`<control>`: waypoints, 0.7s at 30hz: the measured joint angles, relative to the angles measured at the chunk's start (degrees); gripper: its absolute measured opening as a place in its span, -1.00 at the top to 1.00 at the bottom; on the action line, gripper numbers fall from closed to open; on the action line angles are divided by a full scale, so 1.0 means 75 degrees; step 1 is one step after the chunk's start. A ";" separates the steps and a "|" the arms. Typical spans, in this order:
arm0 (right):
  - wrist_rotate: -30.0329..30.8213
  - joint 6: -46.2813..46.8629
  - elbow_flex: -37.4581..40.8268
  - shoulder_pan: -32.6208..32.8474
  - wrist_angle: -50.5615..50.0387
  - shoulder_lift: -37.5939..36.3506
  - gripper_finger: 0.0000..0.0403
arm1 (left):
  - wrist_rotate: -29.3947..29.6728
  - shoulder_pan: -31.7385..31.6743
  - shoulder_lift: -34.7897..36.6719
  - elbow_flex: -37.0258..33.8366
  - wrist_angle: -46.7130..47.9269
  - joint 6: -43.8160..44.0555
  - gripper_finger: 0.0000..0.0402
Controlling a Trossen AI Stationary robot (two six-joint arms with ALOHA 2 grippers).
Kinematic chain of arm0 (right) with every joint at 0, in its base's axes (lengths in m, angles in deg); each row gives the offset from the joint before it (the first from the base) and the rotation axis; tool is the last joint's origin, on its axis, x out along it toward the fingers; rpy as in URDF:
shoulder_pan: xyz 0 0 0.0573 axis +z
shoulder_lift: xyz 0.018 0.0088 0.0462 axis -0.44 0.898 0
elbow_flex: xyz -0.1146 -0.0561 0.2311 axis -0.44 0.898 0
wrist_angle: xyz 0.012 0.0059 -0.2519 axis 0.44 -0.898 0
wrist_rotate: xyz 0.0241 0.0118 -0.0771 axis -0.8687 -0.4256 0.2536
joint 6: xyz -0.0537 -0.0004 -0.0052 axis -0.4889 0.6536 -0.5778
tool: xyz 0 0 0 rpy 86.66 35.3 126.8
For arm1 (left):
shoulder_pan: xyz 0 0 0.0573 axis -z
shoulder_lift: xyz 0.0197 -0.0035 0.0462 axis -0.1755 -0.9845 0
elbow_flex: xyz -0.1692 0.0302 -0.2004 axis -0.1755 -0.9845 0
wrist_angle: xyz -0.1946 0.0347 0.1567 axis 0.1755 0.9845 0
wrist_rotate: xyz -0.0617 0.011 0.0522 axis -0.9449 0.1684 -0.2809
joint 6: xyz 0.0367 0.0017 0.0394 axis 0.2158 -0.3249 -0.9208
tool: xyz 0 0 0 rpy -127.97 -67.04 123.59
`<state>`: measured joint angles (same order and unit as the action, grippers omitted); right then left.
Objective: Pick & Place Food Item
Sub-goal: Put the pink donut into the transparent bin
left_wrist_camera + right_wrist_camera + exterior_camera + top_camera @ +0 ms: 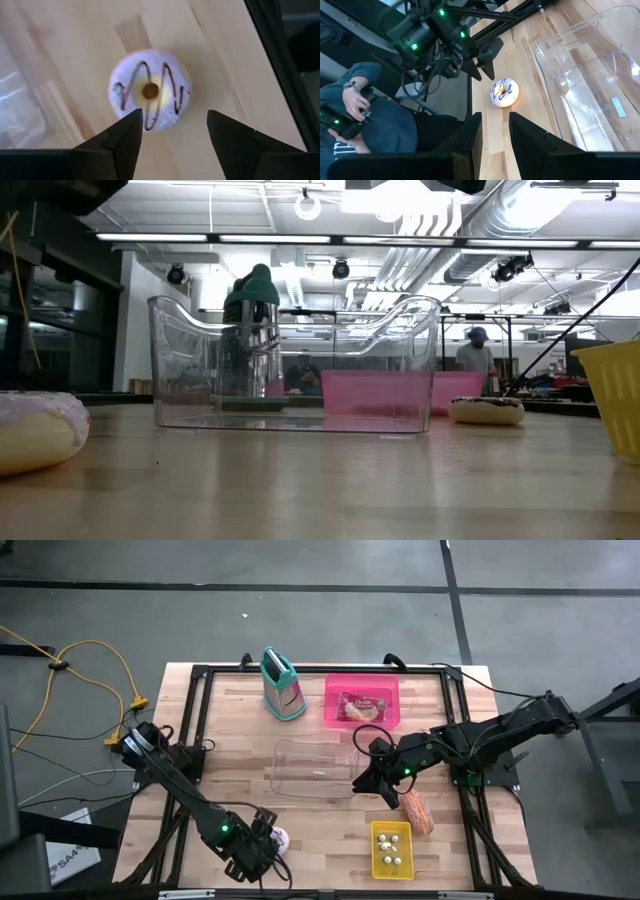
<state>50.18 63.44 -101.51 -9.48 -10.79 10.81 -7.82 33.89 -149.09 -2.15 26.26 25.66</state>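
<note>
desk (pixel 330 815): wooden, carries all | clear bin (pixel 316 768): empty, well ahead of left tool | left tool (pixel 173 127): spread, right above donut (pixel 150 90), not pinching it | right tool (pixel 494 131): nearly pressed together, holds nothing, beside bin | progress: donut not yet picked, placing remains

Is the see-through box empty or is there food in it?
Empty. The clear box shows only bare table through its floor, and the donut lies outside it on the wood.
</note>
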 joint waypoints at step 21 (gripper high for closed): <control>0.0000 -0.0002 -0.0003 0.0000 0.0011 0.0000 0.57 | -0.0123 0.0124 -0.0807 -0.0003 -0.0508 -0.0548 -0.08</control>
<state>50.18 63.42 -101.53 -9.48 -10.70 10.81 -8.74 34.82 -155.15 -2.17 22.45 21.55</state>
